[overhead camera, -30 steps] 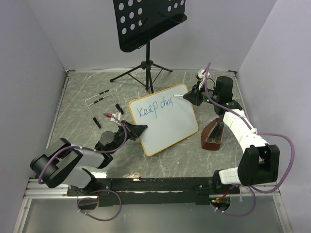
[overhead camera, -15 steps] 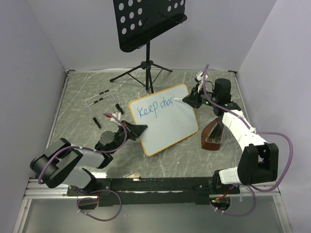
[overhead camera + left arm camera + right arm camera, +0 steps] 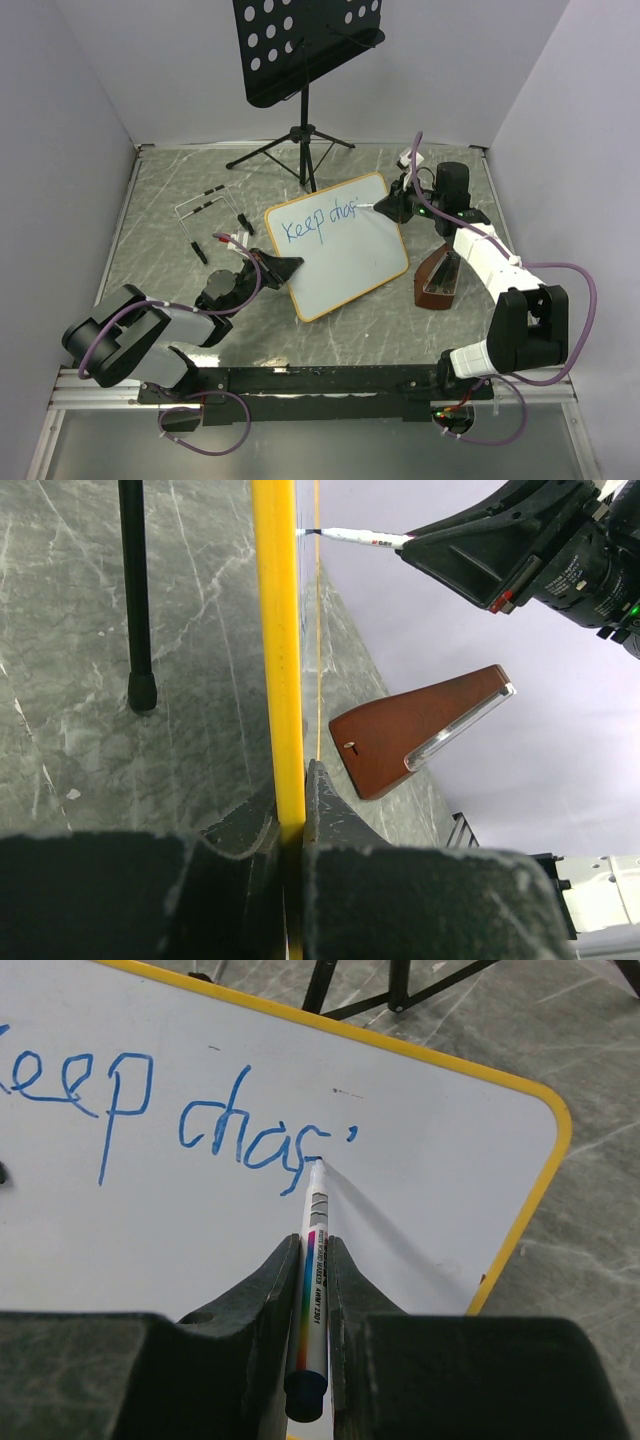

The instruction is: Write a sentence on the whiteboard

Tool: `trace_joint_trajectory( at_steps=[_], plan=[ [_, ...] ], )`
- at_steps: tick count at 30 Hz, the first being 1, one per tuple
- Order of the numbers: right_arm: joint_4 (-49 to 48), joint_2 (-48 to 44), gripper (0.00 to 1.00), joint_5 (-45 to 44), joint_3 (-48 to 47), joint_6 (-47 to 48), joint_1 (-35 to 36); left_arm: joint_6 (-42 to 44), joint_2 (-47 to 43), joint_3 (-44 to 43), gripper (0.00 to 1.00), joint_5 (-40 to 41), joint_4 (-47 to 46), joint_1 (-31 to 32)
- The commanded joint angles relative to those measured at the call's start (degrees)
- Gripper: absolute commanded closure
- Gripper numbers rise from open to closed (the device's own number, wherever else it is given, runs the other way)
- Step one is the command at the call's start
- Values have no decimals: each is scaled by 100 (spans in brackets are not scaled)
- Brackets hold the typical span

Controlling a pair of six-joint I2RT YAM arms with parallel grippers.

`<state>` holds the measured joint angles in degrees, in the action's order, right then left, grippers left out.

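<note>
The whiteboard [image 3: 345,262] has an orange-yellow frame and is held tilted above the table. Blue lettering [image 3: 318,222] along its top reads "Keep chas" with a small tick after it, and shows close up [image 3: 160,1110] in the right wrist view. My right gripper [image 3: 393,207] is shut on a white marker [image 3: 314,1260] whose tip touches the board just right of the last letter. My left gripper [image 3: 288,268] is shut on the board's near-left frame edge [image 3: 278,660], which runs up between its jaws. The marker [image 3: 355,537] also appears in the left wrist view.
A black perforated music stand [image 3: 305,45] rises at the back, its tripod legs [image 3: 290,150] spread just behind the board. A brown metronome [image 3: 438,278] stands right of the board under my right arm. A wire stand with black feet lies to the left.
The right gripper has shifted the marker slightly down, and the blue lettering still reads "Keep chas". The left gripper and the board have not moved.
</note>
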<state>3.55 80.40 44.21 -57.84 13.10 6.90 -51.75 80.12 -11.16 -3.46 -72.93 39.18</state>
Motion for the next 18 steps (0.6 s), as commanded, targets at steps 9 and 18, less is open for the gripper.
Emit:
trace_joint_trajectory(
  at_steps=[9,18],
  plan=[
    [-154,72,100,-282,-210,34,22,543,-49,-62,99,-225,-108,28],
    [189,-77,100,-79,-131,359,22,516,13,-53,99,-216,-205,28]
  ],
)
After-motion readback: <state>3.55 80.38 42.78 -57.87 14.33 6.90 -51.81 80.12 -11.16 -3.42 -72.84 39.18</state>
